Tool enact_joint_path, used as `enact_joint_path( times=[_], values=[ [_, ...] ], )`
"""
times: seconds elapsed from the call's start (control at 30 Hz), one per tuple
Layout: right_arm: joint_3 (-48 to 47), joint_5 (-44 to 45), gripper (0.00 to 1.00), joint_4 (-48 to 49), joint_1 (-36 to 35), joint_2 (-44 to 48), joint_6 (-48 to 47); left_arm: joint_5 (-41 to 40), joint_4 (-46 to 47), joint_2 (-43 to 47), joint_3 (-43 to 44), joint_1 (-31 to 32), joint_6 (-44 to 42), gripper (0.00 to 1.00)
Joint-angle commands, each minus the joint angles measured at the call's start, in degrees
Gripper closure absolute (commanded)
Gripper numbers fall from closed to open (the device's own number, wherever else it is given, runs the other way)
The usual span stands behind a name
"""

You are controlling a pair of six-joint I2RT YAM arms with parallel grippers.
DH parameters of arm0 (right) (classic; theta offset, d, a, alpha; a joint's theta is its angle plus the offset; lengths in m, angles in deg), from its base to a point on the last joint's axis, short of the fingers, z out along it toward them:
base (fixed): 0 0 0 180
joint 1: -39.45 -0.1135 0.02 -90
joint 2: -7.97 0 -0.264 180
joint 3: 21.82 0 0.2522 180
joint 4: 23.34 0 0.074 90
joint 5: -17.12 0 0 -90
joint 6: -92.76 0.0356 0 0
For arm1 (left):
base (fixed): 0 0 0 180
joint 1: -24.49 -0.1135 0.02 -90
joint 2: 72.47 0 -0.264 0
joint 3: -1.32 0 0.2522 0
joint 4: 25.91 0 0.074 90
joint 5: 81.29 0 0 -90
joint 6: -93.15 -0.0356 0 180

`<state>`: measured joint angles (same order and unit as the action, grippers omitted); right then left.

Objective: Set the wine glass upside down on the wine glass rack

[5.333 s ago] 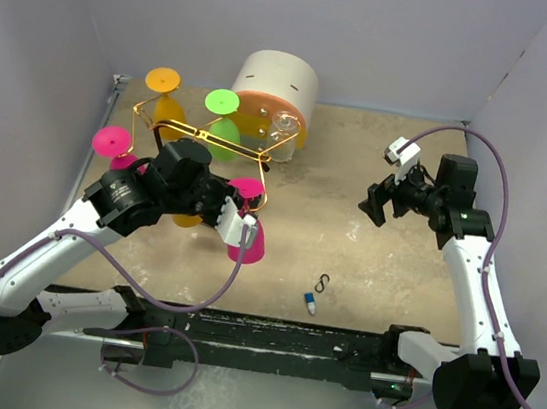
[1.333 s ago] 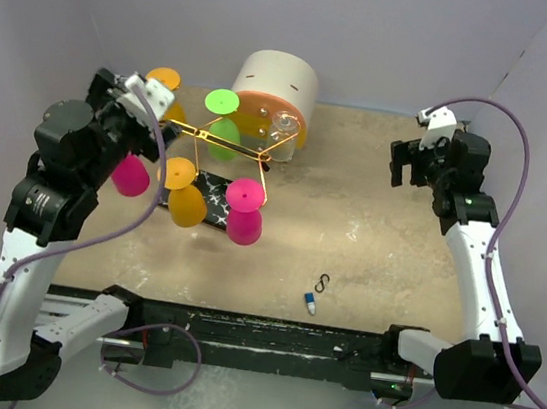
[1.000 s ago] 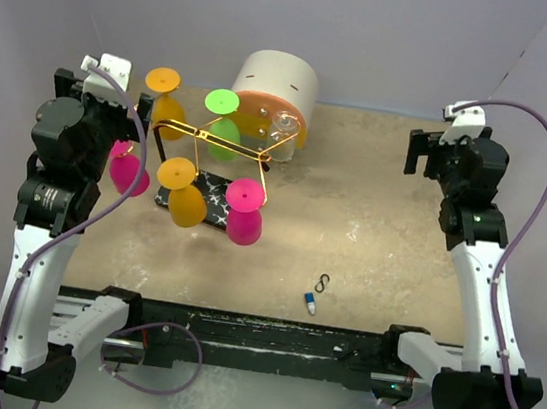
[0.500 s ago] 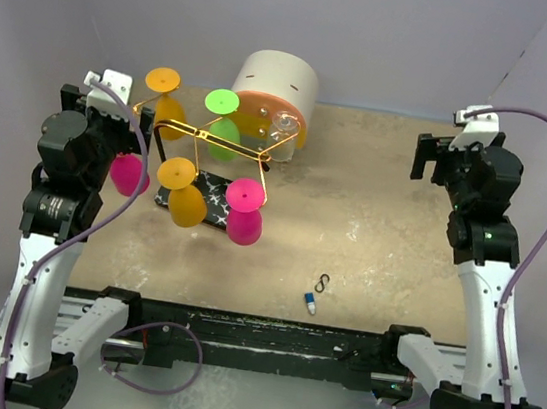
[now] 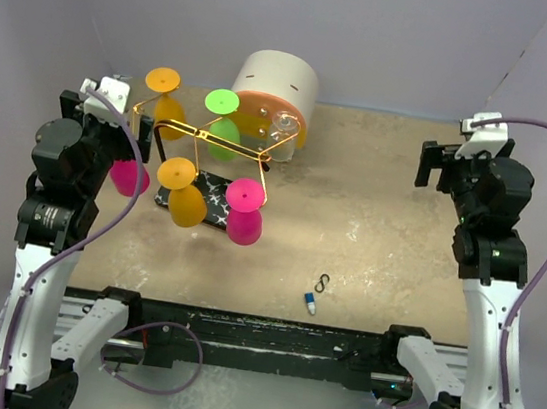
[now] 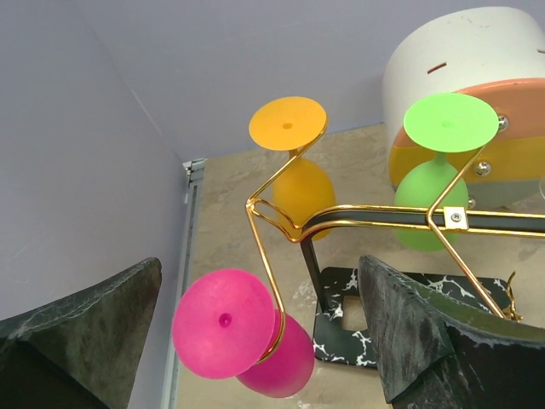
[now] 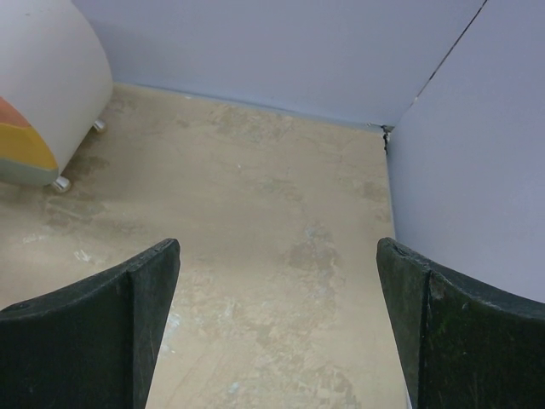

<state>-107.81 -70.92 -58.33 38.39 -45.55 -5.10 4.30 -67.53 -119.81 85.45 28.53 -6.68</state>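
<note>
Withdrawn to left of wine glass rack (image 5: 216, 193): left gripper (image 6: 260, 281), jaws wide, empty; right gripper (image 7: 278, 247) likewise, well right of it; pink wine glass (image 5: 244, 211) hangs inverted on rack's near-right hook; I judge placing done, parking next.

Bright, even light; soft shadows

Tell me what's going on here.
Nothing is being handled. Two orange wine glasses, two pink wine glasses and a green wine glass hang upside down on the gold wire rack with the black marbled base. The left gripper, beside the rack, and the right gripper, far off, are open and empty.
</note>
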Motion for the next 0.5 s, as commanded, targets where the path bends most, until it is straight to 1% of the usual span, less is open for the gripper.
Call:
enact_joint_path(
  times=[0.0,0.1,0.3,0.47],
  values=[
    [-0.1,-2.4,0.0,-0.2,0.2,3.3,-1.2,1.4,1.0,2.1,-0.3,-0.6,1.0,0.01],
    [0.1,-3.6,0.0,-0.4,0.9,4.1,-1.5,2.0,0.4,2.8,0.2,-0.6,1.3,0.01],
    [-1.0,-4.3,0.0,-0.1,1.8,2.7,-1.3,1.2,0.3,3.1,0.1,-0.6,1.8,0.01],
    [-0.6,-4.2,0.0,-0.1,2.0,3.3,-1.3,3.1,0.3,3.0,-0.5,-0.6,1.9,0.01]
  ],
)
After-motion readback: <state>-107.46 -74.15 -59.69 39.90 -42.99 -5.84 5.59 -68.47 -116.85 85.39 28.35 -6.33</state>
